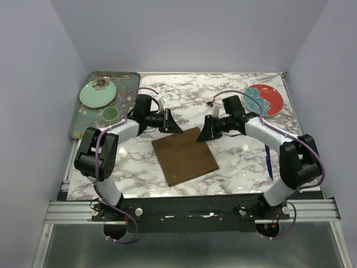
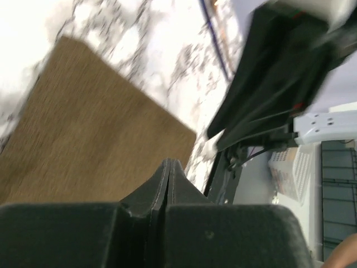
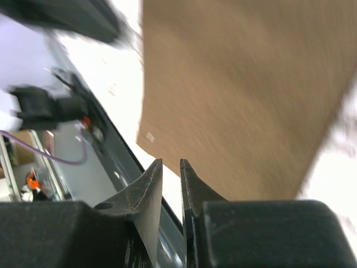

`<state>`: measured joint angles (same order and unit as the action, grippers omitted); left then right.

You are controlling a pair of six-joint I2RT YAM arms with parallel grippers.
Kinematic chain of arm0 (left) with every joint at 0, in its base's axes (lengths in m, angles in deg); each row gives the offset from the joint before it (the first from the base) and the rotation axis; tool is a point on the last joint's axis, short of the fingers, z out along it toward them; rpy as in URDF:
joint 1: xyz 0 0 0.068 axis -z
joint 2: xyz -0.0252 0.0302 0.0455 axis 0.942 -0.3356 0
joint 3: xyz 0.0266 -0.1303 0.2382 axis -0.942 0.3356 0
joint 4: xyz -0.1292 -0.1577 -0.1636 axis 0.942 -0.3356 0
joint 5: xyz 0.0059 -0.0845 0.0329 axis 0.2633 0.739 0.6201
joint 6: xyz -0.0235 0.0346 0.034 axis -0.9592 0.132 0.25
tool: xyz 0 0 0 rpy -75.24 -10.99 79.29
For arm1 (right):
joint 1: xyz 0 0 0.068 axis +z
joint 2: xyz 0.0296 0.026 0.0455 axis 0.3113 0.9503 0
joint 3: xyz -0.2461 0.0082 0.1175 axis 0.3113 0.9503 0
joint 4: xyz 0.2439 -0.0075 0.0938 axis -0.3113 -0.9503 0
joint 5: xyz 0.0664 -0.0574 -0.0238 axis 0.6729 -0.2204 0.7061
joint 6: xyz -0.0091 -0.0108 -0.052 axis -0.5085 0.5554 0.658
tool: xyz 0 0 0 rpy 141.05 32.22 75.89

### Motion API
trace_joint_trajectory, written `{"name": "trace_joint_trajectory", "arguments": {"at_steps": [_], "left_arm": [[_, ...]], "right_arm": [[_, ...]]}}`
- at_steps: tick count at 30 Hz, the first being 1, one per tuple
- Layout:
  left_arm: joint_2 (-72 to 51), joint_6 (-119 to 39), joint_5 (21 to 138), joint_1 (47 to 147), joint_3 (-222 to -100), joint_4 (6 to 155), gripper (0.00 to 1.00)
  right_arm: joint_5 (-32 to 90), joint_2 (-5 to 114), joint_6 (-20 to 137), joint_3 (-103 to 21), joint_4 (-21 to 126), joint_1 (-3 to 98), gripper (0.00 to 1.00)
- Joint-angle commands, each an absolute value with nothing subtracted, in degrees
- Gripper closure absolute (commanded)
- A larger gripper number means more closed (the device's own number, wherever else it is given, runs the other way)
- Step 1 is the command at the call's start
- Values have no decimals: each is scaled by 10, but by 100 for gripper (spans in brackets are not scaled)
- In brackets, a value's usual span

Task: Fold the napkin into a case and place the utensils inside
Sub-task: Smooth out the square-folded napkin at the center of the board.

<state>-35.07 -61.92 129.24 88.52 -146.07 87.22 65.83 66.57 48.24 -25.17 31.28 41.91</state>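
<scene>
The brown napkin (image 1: 184,156) lies flat, as an unfolded square, in the middle of the marble table. It also fills much of the left wrist view as the napkin (image 2: 95,128) and of the right wrist view as the napkin (image 3: 240,95). My left gripper (image 1: 174,125) (image 2: 169,162) hovers over the middle of its far edge, shut with nothing in it. Over the far right corner my right gripper (image 1: 203,133) (image 3: 171,163) is open by a narrow gap, empty. The blue-handled utensil (image 1: 269,162) (image 2: 215,42) lies near the right arm. A thin copper-brown utensil (image 1: 114,75) rests at the tray's far edge.
A dark green floral tray (image 1: 78,120) at the left holds a mint plate (image 1: 97,93) and a small green cup (image 1: 110,114). A red plate (image 1: 265,99) sits at the back right. Walls close in the table at the left, back and right.
</scene>
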Motion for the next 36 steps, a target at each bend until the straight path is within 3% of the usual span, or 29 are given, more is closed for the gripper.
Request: {"name": "trace_joint_trajectory", "arguments": {"at_steps": [1,12,20,24,27,28,31,36], "left_arm": [[-373,-511,1239,888,-1456,722,99],[-454,-414,1192,887,-1506,618,100],[-479,-406,1165,881,-1493,597,100],[-484,-413,1175,881,-1497,604,100],[-487,-417,1181,882,-1503,610,100],[-487,-417,1181,882,-1504,613,100],[-488,-422,1178,884,-1504,616,100],[-489,-431,1176,886,-1496,625,100]], "right_arm": [[718,739,421,-310,395,416,74],[767,913,315,-339,486,390,77],[719,948,375,-342,408,348,78],[755,924,386,-353,393,342,76],[844,904,318,-348,445,345,61],[861,896,291,-340,508,350,49],[893,866,197,-301,635,370,26],[916,893,56,-272,786,401,3]]}}
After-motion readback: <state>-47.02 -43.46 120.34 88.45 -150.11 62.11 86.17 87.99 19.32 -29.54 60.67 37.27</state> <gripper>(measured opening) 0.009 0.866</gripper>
